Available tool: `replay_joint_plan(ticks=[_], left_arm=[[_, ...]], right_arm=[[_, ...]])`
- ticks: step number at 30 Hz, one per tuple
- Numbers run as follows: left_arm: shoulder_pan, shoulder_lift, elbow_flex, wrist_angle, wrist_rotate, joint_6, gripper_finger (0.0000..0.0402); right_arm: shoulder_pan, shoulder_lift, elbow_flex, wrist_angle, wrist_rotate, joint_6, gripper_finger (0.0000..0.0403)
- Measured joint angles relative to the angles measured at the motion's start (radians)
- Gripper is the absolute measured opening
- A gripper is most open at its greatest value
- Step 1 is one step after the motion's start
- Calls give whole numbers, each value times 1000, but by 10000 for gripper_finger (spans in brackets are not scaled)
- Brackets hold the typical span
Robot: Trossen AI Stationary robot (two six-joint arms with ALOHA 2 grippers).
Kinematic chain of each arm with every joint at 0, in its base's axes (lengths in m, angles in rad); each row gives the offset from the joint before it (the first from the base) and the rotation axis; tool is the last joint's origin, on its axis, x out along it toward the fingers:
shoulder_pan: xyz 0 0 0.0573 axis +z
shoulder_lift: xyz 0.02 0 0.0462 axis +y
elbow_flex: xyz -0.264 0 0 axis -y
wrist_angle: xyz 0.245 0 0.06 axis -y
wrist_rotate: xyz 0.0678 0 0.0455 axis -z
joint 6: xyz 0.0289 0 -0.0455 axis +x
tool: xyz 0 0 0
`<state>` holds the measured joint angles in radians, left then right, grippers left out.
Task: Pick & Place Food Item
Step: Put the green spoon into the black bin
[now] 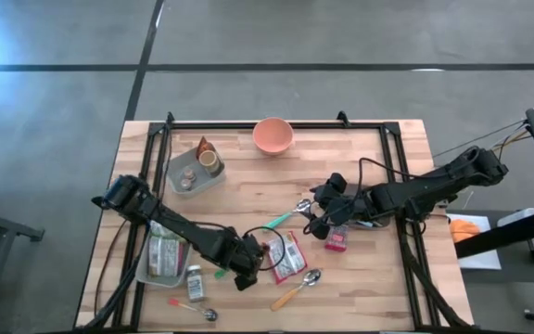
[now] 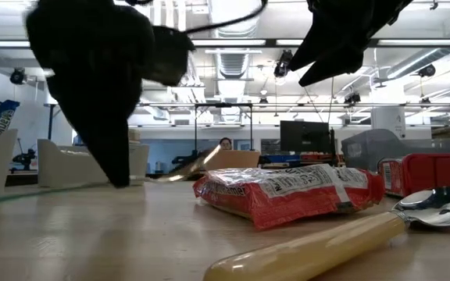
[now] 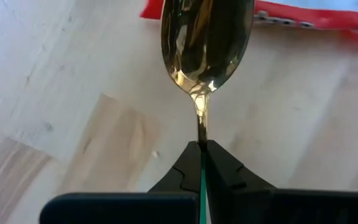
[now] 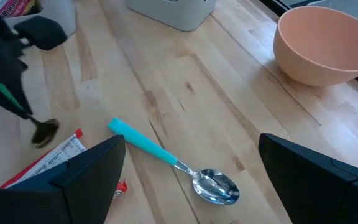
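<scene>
Left wrist view: left gripper (image 3: pixel 201 149) pinched tight on the green-handled spoon (image 3: pixel 205 43).
Right gripper (image 4: pixel 191 168): wide open, probably holding nothing.

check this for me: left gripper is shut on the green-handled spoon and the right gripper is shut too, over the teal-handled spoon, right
Not quite. The right gripper is open, its fingers spread wide above the teal-handled spoon, as the right wrist view shows. The left gripper is indeed shut on the green-handled spoon.
</scene>
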<state>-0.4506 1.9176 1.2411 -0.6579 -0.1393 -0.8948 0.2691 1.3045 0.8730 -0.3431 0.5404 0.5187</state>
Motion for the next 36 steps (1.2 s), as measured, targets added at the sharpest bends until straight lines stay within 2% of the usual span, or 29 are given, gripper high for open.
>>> replay_joint_plan(ticks=[3, 12, 14, 17, 20, 24, 27, 29, 32, 34, 36], left_arm=[[-3, -33, 0, -9, -5, 0, 0], [-23, -194, -6, -83, -151, -1, 0], [-27, -233, -6, -108, -212, 5, 0], [-33, -293, -10, -154, -374, 2, 0], [-31, -367, -54, -106, -494, 4, 0], [-11, -479, -179, 110, -577, 73, 0], [10, -562, -302, 425, -575, 238, 0], [27, -605, -389, 690, -528, 370, 0], [70, -635, -491, 1042, -374, 524, 0], [97, -636, -525, 1174, -281, 575, 0], [119, -630, -528, 1207, -227, 599, 0]], right_arm=[[2, 0, 0, 0, 0, 6, 368], [33, -8, 0, 13, 2, 5, 368], [41, -12, 0, 17, 2, 5, 368], [59, -15, 0, 38, 2, 5, 368], [84, -15, 0, 94, 2, 2, 368], [129, -15, 1, 200, 5, -18, 368], [161, -13, -4, 326, 17, -62, 368], [170, -8, -10, 420, 18, -102, 368], [174, 7, -13, 519, 18, -159, 368], [171, 21, -13, 572, 19, -188, 368], [164, 45, -13, 626, 20, -222, 368]])
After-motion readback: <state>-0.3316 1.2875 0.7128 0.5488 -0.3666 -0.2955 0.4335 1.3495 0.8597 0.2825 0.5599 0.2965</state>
